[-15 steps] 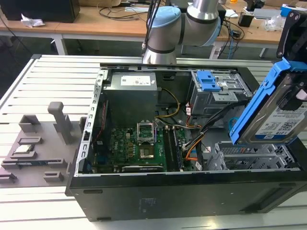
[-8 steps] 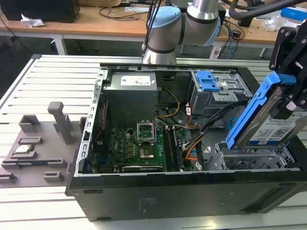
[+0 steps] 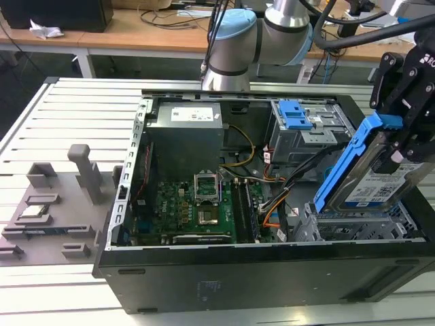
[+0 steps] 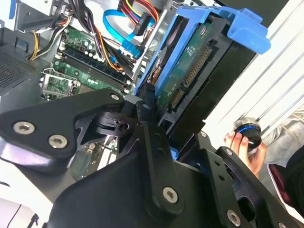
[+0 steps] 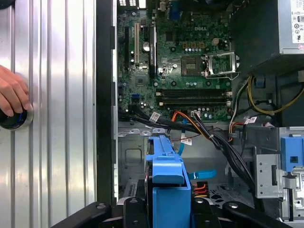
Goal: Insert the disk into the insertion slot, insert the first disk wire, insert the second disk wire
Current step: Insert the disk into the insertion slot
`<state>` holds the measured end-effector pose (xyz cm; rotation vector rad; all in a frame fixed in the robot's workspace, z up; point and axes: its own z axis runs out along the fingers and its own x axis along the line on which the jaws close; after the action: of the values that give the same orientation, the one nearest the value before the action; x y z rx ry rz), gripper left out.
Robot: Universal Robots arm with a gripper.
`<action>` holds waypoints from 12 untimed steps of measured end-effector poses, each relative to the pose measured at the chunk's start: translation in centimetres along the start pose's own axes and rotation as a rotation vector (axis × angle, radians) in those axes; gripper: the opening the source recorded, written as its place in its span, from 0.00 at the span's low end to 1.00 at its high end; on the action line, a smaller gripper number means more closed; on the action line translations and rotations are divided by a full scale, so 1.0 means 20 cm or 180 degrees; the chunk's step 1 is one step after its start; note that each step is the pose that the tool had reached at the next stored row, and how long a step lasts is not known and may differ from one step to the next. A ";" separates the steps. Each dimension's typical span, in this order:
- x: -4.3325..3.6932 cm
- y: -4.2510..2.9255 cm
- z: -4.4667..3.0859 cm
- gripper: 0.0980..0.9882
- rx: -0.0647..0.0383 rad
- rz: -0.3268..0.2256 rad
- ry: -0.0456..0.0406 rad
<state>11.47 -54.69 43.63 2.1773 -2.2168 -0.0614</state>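
Observation:
In the exterior view my gripper (image 3: 402, 146) is shut on the disk (image 3: 372, 182), a silver-grey drive with a white label in a bright blue carrier. The disk hangs steeply tilted, its lower end just above the insertion slot (image 3: 353, 227), the perforated metal cage at the case's near right corner. The second wrist view shows the disk's (image 4: 192, 64) connector edge and green board, with a black finger (image 4: 146, 102) against the blue frame. Seen from the first wrist view, the carrier (image 5: 166, 178) sits over the cage floor (image 5: 133, 159).
A taller bay with a blue latch (image 3: 296, 114) stands behind the cage. A loose blue flat cable (image 5: 202, 175) and black, orange and yellow wires (image 5: 209, 135) run past the cage. Motherboard (image 3: 194, 210) fills the case middle. A person's hand (image 5: 12, 95) rests on a round black knob outside the case.

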 end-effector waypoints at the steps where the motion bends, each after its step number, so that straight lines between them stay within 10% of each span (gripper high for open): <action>1: -0.003 0.000 0.005 0.30 0.0000 0.0000 0.0000; 12: -0.003 -0.004 0.082 0.30 0.0000 -0.0003 0.0001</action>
<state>11.47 -54.62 41.99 2.1784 -2.2155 -0.0613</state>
